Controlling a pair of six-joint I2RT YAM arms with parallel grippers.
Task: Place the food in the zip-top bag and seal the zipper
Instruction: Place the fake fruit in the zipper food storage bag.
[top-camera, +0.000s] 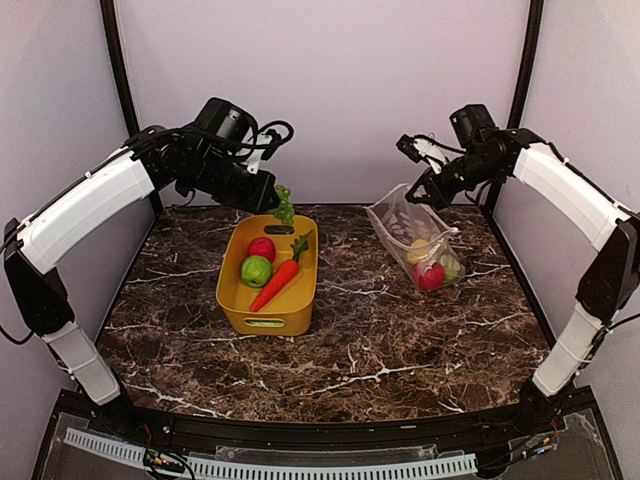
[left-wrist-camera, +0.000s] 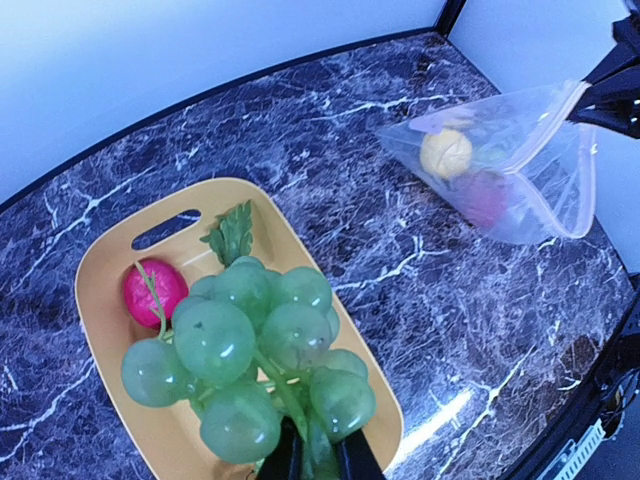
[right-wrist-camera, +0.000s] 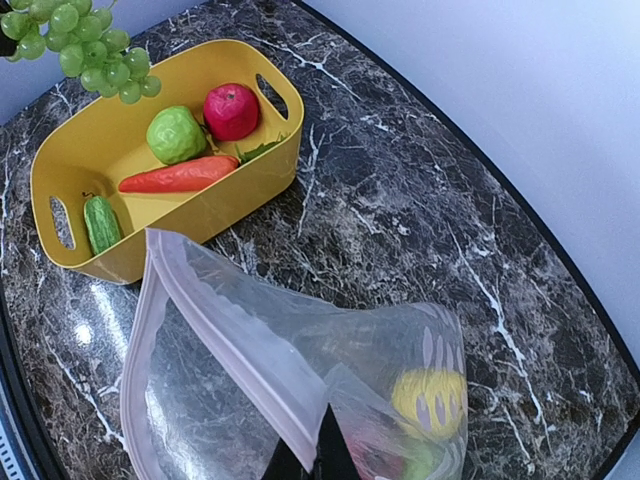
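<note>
My left gripper (top-camera: 274, 192) (left-wrist-camera: 318, 458) is shut on the stem of a bunch of green grapes (top-camera: 284, 206) (left-wrist-camera: 250, 340), which hangs above the far end of the yellow tub. The clear zip-top bag (top-camera: 405, 225) (right-wrist-camera: 300, 360) stands at the right with its mouth wide open toward the tub. My right gripper (top-camera: 414, 190) (right-wrist-camera: 318, 455) is shut on its upper mouth edge by the pale zipper (right-wrist-camera: 225, 310). A yellow lemon (top-camera: 418, 250) (right-wrist-camera: 430, 400), a red fruit (top-camera: 430, 276) and something green lie inside the bag.
The yellow tub (top-camera: 262, 322) (right-wrist-camera: 215, 208) sits left of centre. It holds a red apple (top-camera: 262, 248), a lime (top-camera: 256, 271), a carrot (top-camera: 275, 285), leafy greens (top-camera: 301, 245) and a small green vegetable (right-wrist-camera: 101, 222). Dark marble table (top-camera: 380, 340) lies between tub and bag.
</note>
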